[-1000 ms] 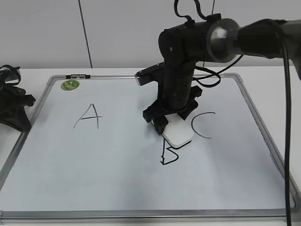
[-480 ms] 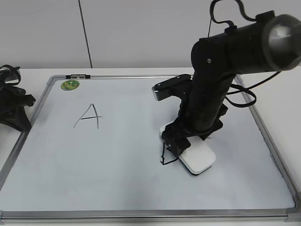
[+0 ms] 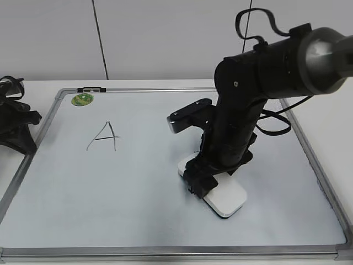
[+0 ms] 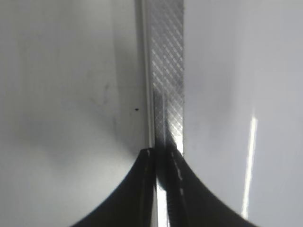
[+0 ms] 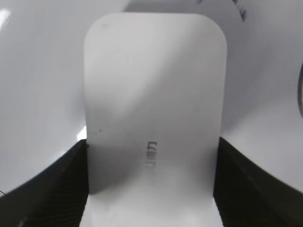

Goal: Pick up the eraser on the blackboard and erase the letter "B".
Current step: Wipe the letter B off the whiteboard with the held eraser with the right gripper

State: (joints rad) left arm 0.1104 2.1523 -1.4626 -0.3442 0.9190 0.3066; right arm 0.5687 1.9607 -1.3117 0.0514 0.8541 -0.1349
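Observation:
The white eraser (image 3: 226, 199) lies flat on the blackboard (image 3: 138, 187), a white board with a silver frame. My right gripper (image 3: 201, 185) is shut on the eraser's two long sides and presses it on the board right of centre. In the right wrist view the eraser (image 5: 154, 94) fills the space between the jaws (image 5: 151, 161). No letter "B" shows; the arm and eraser cover that spot. My left gripper (image 4: 161, 153) is shut and empty over the board's left frame (image 4: 165, 71); it also shows in the exterior view (image 3: 16, 130).
The letter "A" (image 3: 103, 136) stands at the board's left. A green sticker (image 3: 82, 99) sits at the far left corner. The right arm hides the "C". Short dark marker strokes (image 5: 239, 12) show past the eraser's far corner.
The right gripper has dragged the eraser down over the "B" and then slightly left. The "B" strokes seen earlier no longer show. The left arm has not moved.

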